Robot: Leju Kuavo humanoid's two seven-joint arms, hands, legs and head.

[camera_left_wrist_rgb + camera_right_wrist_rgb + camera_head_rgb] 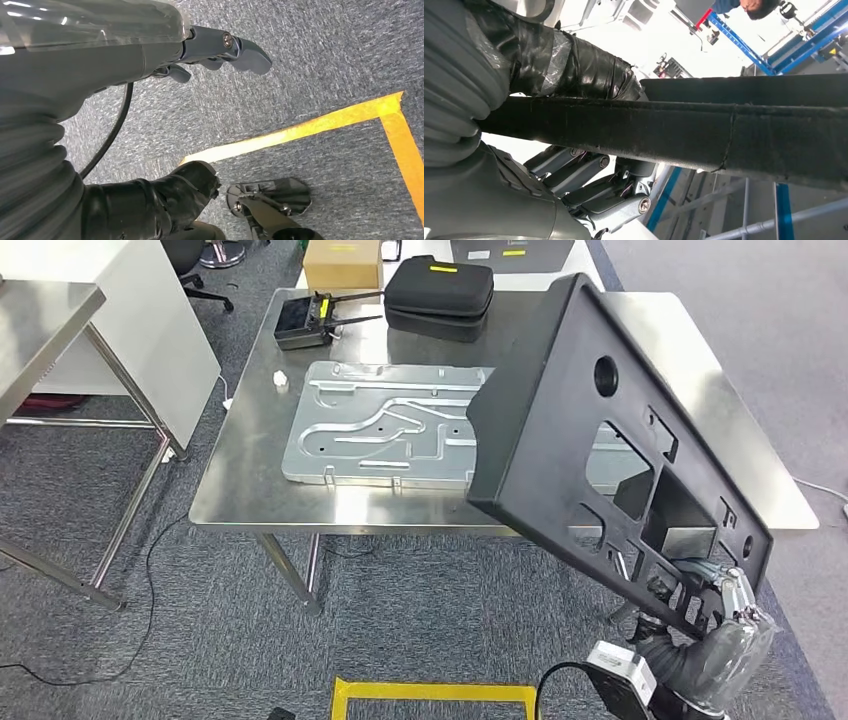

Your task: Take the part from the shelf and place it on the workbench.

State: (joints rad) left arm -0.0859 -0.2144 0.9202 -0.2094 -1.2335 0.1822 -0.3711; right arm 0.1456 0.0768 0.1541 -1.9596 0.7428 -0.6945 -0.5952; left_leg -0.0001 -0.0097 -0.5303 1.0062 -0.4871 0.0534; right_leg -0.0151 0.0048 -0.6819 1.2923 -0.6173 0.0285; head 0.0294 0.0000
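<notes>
Over the workbench edge, right hand fingers clamp the black part, tilted, already off shelf; placing remains; left hand fingers loosely curled, holding nothing

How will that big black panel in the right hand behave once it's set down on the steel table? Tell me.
The black panel looks rigid: it holds its shape though the right hand grips one end only. Its many cutouts suggest it is light for its size. Laid flat it should sit stable; set on edge it would probably tip, and may slide on the steel table.
</notes>
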